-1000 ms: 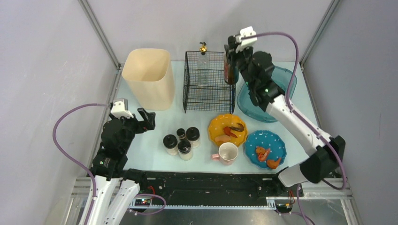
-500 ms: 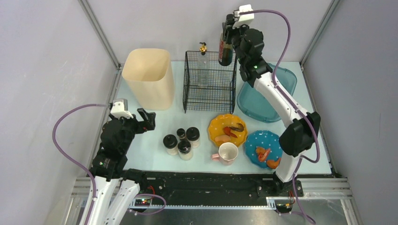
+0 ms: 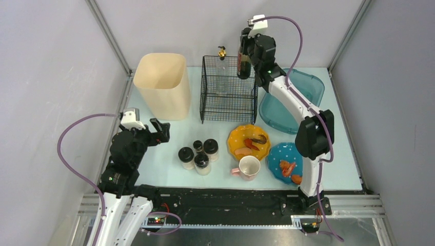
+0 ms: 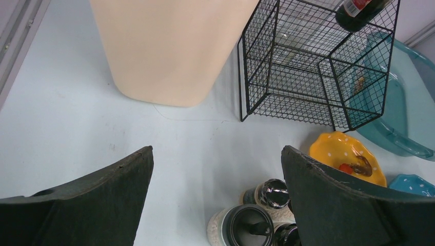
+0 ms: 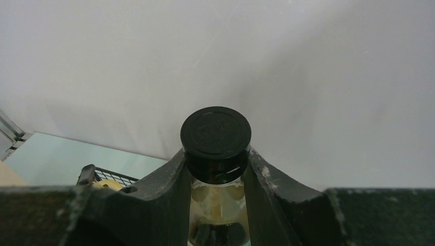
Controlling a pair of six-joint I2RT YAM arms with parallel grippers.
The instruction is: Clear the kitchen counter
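my right gripper is closed narrow on the neck of a dark bottle, just under its black cap. the wrist view shows a finger pressed to each side of the glass. the bottle hangs upright, high in the air at the far right corner of the black wire basket. from the overhead view i can't say for sure whether its base is over the basket or just outside that corner. a clear bottle with a gold top stands inside the basket.

my left gripper is held well above the counter on the left with its jaws spread wide and nothing between them.

the kitchen counter lies pale mint under everything. on it are a cream bin far left, a teal tub far right, and a cluster of jars near the middle. also there are an orange plate, a blue dotted plate and a pink mug.
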